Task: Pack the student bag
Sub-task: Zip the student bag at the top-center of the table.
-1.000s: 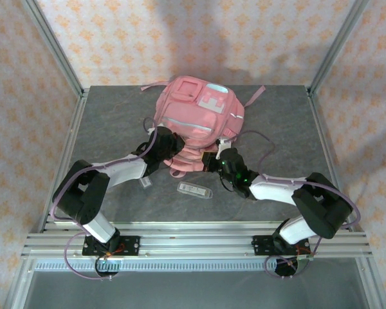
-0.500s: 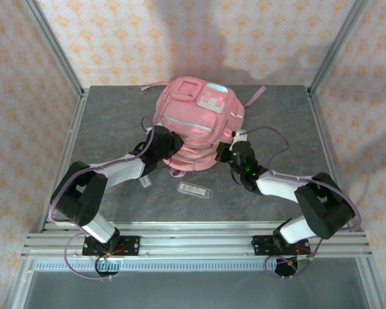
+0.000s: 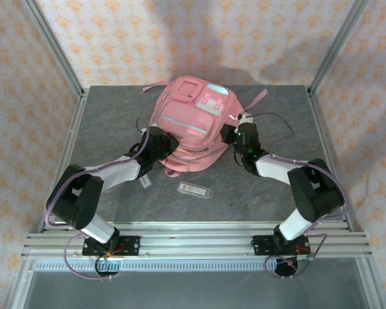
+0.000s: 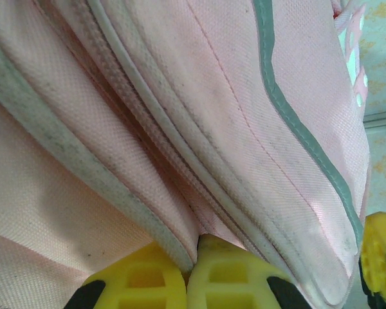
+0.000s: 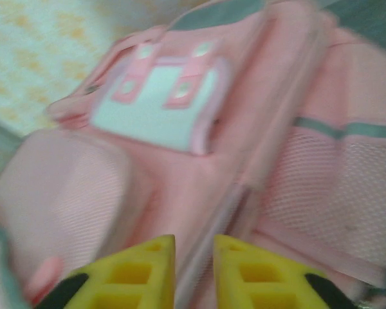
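Pink fabric: the student bag (image 3: pixel 192 122) lies on the table (image 3: pixel 116 109). My left gripper (image 4: pixel 186 254) pinches a seam fold. My right gripper (image 5: pixel 194 251) is slightly parted and its grip is blurred. I judge I'm opening the bag, so next I need a zip pull.

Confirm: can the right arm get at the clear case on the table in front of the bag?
Probably yes. The right gripper is open beside the student bag, apparently empty, and the clear case lies uncovered on the table between the arms.
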